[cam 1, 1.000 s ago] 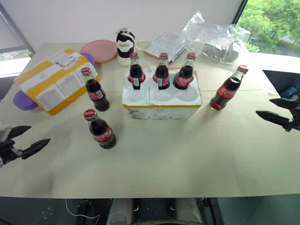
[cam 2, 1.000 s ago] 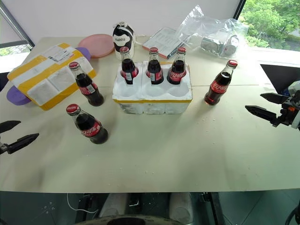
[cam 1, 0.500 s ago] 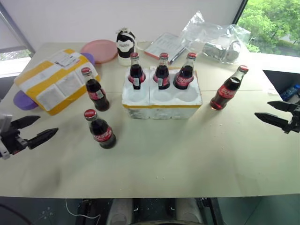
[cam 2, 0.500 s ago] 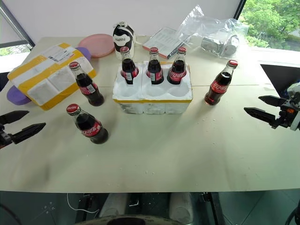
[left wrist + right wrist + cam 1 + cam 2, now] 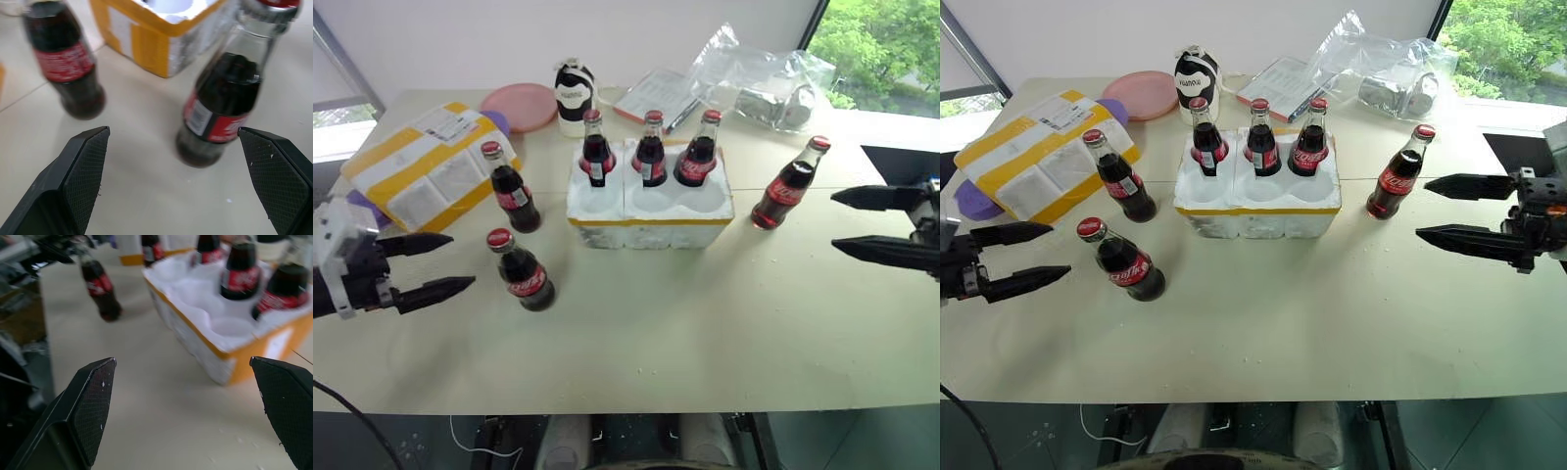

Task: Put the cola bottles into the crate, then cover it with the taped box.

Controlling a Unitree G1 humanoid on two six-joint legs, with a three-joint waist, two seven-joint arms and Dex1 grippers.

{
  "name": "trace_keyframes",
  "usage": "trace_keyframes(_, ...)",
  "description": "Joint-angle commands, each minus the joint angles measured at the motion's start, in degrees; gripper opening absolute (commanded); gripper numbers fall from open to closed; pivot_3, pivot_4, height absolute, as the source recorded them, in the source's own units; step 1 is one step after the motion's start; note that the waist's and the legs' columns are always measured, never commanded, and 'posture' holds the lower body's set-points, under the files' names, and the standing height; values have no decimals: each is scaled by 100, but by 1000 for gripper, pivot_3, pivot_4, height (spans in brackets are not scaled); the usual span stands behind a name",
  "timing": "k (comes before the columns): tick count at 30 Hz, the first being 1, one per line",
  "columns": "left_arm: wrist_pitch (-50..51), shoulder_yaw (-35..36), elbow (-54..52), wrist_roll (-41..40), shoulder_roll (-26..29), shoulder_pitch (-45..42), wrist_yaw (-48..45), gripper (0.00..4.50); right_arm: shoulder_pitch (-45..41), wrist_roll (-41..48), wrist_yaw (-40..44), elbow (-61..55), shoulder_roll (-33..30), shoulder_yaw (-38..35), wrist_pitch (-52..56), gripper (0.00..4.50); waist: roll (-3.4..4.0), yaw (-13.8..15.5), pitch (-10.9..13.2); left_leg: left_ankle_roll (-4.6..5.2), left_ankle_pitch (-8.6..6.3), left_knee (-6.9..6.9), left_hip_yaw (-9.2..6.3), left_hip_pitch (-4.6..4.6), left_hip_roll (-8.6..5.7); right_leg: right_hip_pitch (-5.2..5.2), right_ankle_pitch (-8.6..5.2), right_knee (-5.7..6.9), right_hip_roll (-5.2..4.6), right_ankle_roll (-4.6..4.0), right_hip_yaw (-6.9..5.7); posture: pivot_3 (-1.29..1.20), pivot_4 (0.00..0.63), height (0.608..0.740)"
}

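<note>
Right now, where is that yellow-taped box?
In the head views the taped box lies at the table's far left, tilted on a purple plate, beside a standing cola bottle.

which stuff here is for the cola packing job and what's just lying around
For the job:
- cola bottles, six in all
- crate
- taped box

Just lying about:
- pink plate
- black-and-white container
- clear plastic bag
- booklet
- purple dish under the taped box

White crate (image 5: 651, 208) edged yellow; taped box (image 5: 429, 168) yellow-banded.
</note>
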Motion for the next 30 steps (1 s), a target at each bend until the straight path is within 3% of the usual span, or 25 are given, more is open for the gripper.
trace_keyframes(1,-108,-92,-127,-27,148,-19,-291,4384,-180,687,-121,-616,-85,-144,389,4500,0,1,0,1,-1,0,0,0,0,0,-7,-1,0,-12,0,0,150,740)
trace_keyframes(6,-792,-715,44,569,144,-84,-513,4384,-304,1021,-346,-976,-33,-38,552,4500,-1,24,0,1,-2,0,-1,0,-2,-5,-8,-3,-2,-15,0,0,150,740)
trace_keyframes(13,-1298,-1730,255,984,-286,-885,-215,4384,-355,1066,-534,-1001,-92,25,560,4500,-3,20,0,3,-1,1,1,-1,-4,3,1,-2,-3,-6,1,0,150,740)
trace_keyframes(30,-1201,-2741,616,1267,-986,-1673,260,4384,-460,1444,-1003,-1022,-51,-52,747,4500,-9,29,1,5,1,6,0,-1,-12,7,6,7,0,4,0,0,150,740)
